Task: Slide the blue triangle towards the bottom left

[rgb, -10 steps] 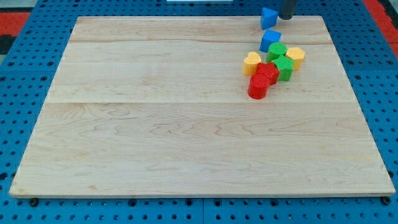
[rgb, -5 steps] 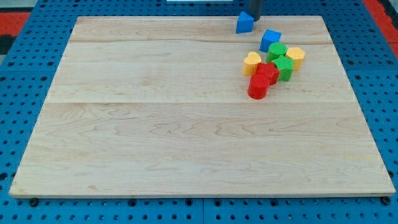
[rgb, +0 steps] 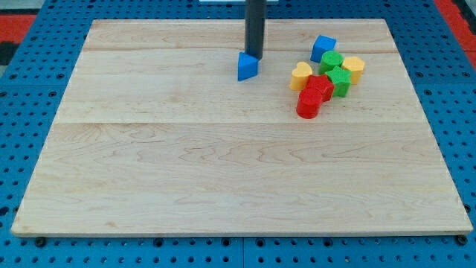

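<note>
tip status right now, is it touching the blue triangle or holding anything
My tip: no gripper, holds nothing; it sits against the blue triangle's upper right edge, seemingly touching.

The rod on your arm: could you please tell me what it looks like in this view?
My rod is a straight, plain dark grey cylinder running in from the view's top. I see no cables, markings or sleeve on it. My tip is blunt, with no pincer, against the blue triangle's upper right edge. The rest of the arm is out of frame.
</note>
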You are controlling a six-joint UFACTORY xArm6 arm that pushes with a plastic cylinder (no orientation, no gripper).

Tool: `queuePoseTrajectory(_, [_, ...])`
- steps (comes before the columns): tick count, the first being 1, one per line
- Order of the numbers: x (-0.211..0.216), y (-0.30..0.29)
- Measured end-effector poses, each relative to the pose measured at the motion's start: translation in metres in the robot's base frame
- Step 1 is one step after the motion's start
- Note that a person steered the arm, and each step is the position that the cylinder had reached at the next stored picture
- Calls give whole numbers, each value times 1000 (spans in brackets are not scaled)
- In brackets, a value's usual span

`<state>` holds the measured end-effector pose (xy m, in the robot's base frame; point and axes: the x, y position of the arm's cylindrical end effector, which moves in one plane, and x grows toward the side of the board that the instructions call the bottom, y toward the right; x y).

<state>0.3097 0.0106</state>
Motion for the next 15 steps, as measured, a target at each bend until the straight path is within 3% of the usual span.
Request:
queuePoseTrajectory(1, [33,-31])
queuePoseTrajectory(6, [223,-73])
queuePoseTrajectory(9, [297,-121])
queuePoseTrajectory(12, [239,-154])
queuePoseTrajectory(15, [237,-224])
